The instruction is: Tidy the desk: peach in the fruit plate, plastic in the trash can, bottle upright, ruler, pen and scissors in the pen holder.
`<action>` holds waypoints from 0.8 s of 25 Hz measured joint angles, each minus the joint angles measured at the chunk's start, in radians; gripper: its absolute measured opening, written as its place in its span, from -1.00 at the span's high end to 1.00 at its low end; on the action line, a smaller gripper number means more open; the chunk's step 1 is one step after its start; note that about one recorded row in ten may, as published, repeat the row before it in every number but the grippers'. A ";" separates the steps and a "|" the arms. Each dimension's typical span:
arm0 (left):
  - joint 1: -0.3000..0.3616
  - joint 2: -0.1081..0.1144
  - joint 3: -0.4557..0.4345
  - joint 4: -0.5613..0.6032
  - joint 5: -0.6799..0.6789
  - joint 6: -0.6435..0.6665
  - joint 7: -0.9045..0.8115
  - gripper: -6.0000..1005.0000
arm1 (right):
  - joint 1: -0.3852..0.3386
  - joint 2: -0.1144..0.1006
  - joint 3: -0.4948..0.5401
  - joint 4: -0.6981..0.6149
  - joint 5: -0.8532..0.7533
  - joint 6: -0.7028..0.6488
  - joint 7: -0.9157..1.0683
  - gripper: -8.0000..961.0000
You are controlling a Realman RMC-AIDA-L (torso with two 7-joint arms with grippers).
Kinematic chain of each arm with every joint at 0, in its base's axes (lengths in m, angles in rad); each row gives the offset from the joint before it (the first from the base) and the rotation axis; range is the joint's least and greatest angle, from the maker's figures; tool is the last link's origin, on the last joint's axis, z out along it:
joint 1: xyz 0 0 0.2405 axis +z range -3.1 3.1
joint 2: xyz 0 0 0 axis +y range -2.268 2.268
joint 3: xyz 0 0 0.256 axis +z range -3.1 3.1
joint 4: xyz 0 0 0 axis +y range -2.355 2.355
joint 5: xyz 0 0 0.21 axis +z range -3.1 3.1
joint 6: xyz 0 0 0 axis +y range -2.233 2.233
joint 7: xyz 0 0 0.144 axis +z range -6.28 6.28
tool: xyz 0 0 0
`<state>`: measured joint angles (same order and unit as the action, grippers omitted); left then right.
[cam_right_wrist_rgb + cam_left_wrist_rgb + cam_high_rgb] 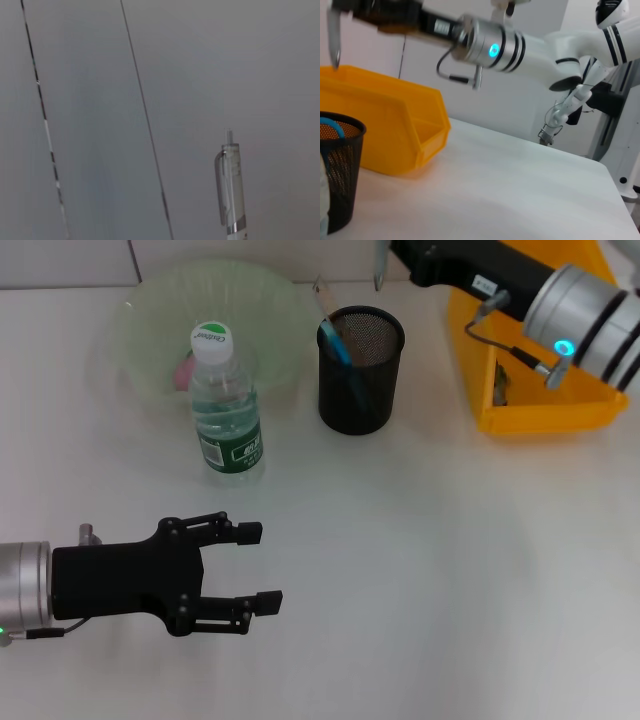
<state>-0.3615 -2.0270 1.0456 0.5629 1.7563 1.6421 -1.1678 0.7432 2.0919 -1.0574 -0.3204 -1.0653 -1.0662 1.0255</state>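
Wrist views show the right hand (383, 262) pinching a pen (380, 265) above the mesh pen holder (360, 370); light, stiff, slippery, best gripped mid-barrel. Left hand (258, 568) hovers spread over the worktop (450, 570).

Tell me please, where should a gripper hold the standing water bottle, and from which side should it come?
Grip the water bottle on its straight body, about at the green label. It stands upright, so a sideways approach suits. The open left gripper hovers in front of it over the table, so coming from the front looks best; the fruit plate crowds the back.
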 joint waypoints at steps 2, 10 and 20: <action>0.000 0.000 0.000 0.000 0.000 0.000 0.000 -0.71 | 0.029 0.000 -0.001 0.043 0.006 0.042 -0.014 0.55; 0.001 -0.001 -0.004 -0.001 0.000 -0.001 0.001 -0.71 | 0.035 0.000 -0.032 0.061 0.010 0.057 0.010 0.51; -0.001 -0.003 -0.004 -0.001 0.000 -0.001 0.000 -0.71 | -0.061 -0.014 -0.043 -0.055 -0.021 -0.089 0.160 -0.01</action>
<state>-0.3622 -2.0295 1.0415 0.5614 1.7564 1.6411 -1.1674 0.6824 2.0783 -1.1005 -0.3753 -1.0866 -1.1549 1.1859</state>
